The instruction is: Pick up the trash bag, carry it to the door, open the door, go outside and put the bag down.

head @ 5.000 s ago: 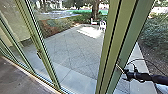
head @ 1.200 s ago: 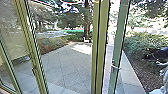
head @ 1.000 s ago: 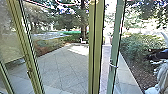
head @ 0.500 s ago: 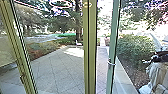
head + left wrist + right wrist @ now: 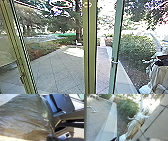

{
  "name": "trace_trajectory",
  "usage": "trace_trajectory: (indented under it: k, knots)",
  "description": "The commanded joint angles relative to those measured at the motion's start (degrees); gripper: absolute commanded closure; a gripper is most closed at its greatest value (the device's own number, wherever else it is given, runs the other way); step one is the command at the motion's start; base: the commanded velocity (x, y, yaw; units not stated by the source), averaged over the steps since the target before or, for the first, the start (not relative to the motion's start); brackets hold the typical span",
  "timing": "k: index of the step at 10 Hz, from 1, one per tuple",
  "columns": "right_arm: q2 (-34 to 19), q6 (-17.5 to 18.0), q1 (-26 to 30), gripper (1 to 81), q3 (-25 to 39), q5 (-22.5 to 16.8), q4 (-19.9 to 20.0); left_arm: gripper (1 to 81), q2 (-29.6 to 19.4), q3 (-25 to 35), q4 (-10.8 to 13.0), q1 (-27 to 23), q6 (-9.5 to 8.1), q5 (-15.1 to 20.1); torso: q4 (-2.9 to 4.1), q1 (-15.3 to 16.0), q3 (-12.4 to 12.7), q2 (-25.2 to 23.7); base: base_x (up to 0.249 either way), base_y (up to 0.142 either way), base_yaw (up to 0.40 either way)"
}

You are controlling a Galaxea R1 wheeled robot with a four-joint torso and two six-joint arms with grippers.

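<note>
Facing a green-framed glass door [image 5: 116, 42] near one o'clock, a pale draped statue [image 5: 158, 75] at two, I have the crinkled, glossy trash bag [image 5: 25, 116] beside my left wrist. Right wrist tilted; either gripper's state, I can't tell.

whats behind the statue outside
A green bush and part of a mulch bed show behind the statue. Whatever lies directly behind its robed body is covered, so I can't tell what's there.
</note>
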Motion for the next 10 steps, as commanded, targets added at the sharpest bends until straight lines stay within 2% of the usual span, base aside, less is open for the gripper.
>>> trace_trajectory:
  k: [1, 3, 4, 6, 7, 8, 10]
  knots:
    - [0.49, -0.06, 8.39, 1.0, -3.33, 1.19, -7.05, 81.1, -0.11, 0.16, -0.95, -2.01, -0.07, 3.79, 0.0, 0.0, 0.0, 0.0, 0.0, 0.0, 0.0]
    - [0.41, -0.06, 7.33, 1.0, -5.18, 2.94, -8.02, 81.1, -0.02, 0.16, -0.95, -1.93, -0.15, 3.79, 0.0, 0.0, 0.0, 0.0, 0.0, 0.0, 0.0]
    - [0.41, -0.06, 6.8, 1.0, -6.24, 3.65, -8.11, 81.1, -0.02, 0.25, -1.04, -1.84, -0.07, 3.79, -1.33, 0.0, 0.02, 0.0, 0.0, 0.0, 0.0]
    - [0.32, -0.14, 6.54, 1.0, -7.99, 5.06, -8.37, 81.1, -0.11, 0.16, -1.21, -1.75, -0.07, 3.79, -2.81, 0.0, 0.02, 0.0, 0.0, 0.0, 0.0]
    - [0.06, -0.14, 6.27, 1.0, -8.26, 5.06, -8.46, 81.1, -0.11, 0.16, -1.21, -1.75, -0.07, 3.79, -1.59, 0.0, 0.02, 0.0, 0.0, 0.0, 0.0]
    - [-0.03, -0.66, 5.75, 1.0, -8.43, 5.67, -8.46, 81.1, -0.11, 0.16, -1.21, -1.66, -0.07, 3.79, -2.29, 0.0, 0.02, 0.0, 0.0, 0.0, 0.0]
    - [-0.03, -0.93, 5.3, 1.0, -9.83, 6.73, -8.46, 81.1, -0.02, 0.16, -1.21, -1.66, -0.07, 3.79, -2.45, 0.0, 0.02, 0.0, 0.0, 0.0, 0.0]
